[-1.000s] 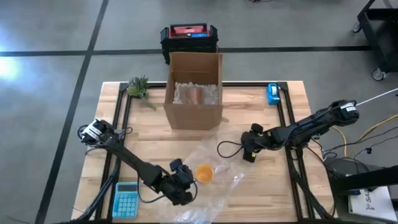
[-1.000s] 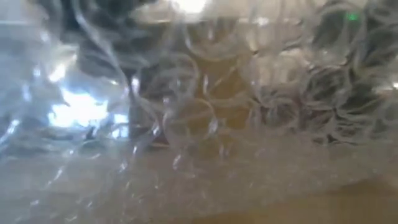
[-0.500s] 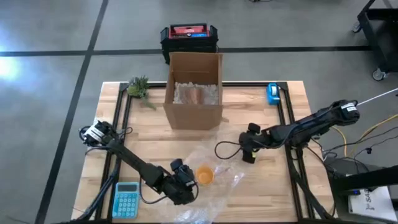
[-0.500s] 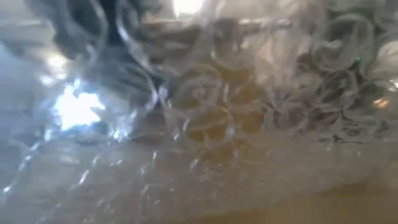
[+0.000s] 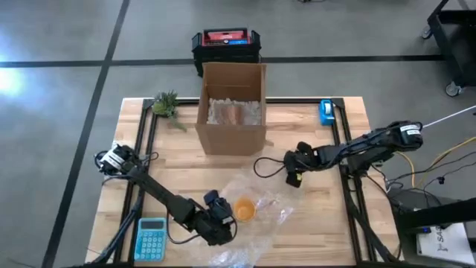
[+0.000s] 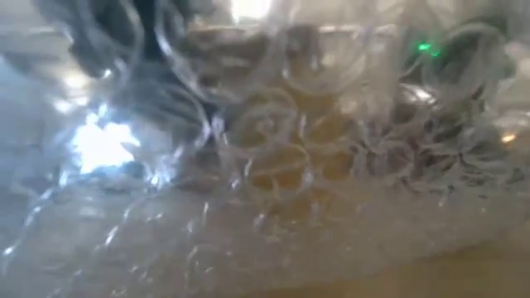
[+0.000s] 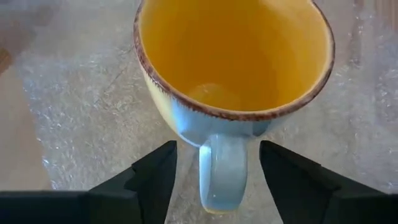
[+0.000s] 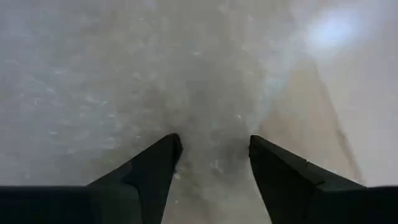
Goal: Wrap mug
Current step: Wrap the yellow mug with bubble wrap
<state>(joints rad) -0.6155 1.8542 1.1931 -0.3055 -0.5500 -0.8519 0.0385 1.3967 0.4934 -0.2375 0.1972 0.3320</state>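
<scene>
The mug [image 5: 244, 209], pale blue outside and yellow inside, stands upright on a sheet of clear bubble wrap [image 5: 260, 190] near the table's front. My left gripper [image 5: 221, 221] lies just left of the mug, open. Its fingers stand on either side of the mug's handle [image 7: 222, 177] with a gap on each side. My right gripper [image 5: 292, 173] is open at the wrap's far right corner, fingers pointing down over the wrap [image 8: 205, 93]. The low view is filled by bubble wrap [image 6: 265, 165]. My right gripper hangs with its open fingertips [image 8: 171, 146] close over the bubble wrap; whether they touch it I cannot tell.
An open cardboard box [image 5: 231, 108] with padding inside stands at the far middle. A small plant [image 5: 165, 104] is at the far left, a blue tape dispenser [image 5: 326, 112] at the far right and a blue calculator [image 5: 151, 238] at the near left. A red-and-black case [image 5: 225, 46] sits beyond the table.
My right gripper has moved a little toward the table's left and far edge, along the wrap's far corner. In the low view the bubble wrap has shifted slightly.
</scene>
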